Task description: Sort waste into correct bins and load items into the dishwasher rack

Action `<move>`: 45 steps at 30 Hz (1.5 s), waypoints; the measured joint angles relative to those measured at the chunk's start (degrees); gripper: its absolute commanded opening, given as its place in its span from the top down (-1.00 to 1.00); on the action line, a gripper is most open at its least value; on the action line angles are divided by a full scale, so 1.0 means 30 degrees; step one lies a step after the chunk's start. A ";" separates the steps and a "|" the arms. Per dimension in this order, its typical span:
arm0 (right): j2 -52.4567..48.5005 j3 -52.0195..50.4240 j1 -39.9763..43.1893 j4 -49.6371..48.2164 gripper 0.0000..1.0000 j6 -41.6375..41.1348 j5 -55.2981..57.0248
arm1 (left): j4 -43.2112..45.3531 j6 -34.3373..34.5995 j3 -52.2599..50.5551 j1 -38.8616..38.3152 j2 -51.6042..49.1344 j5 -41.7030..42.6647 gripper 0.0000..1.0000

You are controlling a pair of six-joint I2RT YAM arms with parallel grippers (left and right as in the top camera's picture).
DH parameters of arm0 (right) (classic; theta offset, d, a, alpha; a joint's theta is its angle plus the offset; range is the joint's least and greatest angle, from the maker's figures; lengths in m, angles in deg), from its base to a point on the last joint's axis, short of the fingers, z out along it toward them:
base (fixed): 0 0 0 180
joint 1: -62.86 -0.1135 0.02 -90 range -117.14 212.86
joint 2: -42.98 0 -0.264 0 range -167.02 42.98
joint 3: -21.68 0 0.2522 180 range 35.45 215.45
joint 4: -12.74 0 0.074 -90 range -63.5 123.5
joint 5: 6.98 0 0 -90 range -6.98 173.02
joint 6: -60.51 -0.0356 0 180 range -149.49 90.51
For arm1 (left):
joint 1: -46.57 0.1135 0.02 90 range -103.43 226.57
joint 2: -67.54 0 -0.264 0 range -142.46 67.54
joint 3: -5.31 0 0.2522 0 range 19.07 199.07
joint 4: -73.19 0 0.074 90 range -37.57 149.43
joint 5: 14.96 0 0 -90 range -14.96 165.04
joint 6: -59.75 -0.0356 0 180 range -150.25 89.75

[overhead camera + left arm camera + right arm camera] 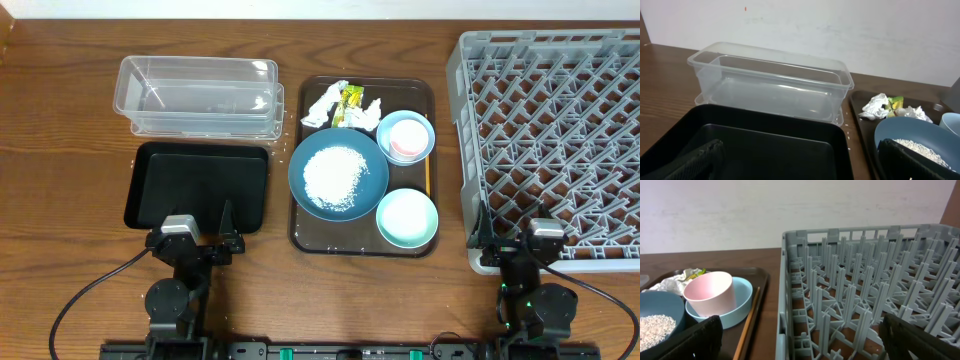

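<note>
Left hand (190,230) fully open, gripping nothing, parked at near edge of tabletop (60,120), by the near side of the black tray (197,185). Right hand (515,238) also spread wide with no load, near edge, at the near-left corner of the rack (560,110). Rack sits along right edge. Clear tub (200,100) far-left, black tray just in front of it. Brown tray (310,235) mid-tabletop carries the rest:
- dark-blue dish (375,175) with rice (335,175)
- tissue (322,105) and wrapper (351,100) at its far end
- pink cup (408,135) inside light-blue bowl (427,150)
- mint bowl (407,217) at near-right corner
- chopsticks (428,175) along right rim
</note>
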 measured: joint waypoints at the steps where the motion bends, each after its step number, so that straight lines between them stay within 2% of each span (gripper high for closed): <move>1: 0.0000 0.0000 0.0000 0.0000 -0.99 0.0000 0.0000 | 0.0000 0.0000 0.0000 0.0000 0.0000 0.0000 -1.00; 38: 0.0000 0.0000 0.0000 0.0000 -0.98 0.0000 0.0000 | 0.0007 0.0022 0.0000 0.0000 0.0000 -0.0036 -1.00; 45: 0.0000 0.0000 0.0000 0.0000 -0.99 0.0000 -0.0007 | 0.0488 0.3082 0.0000 0.0000 0.0000 0.2820 -1.00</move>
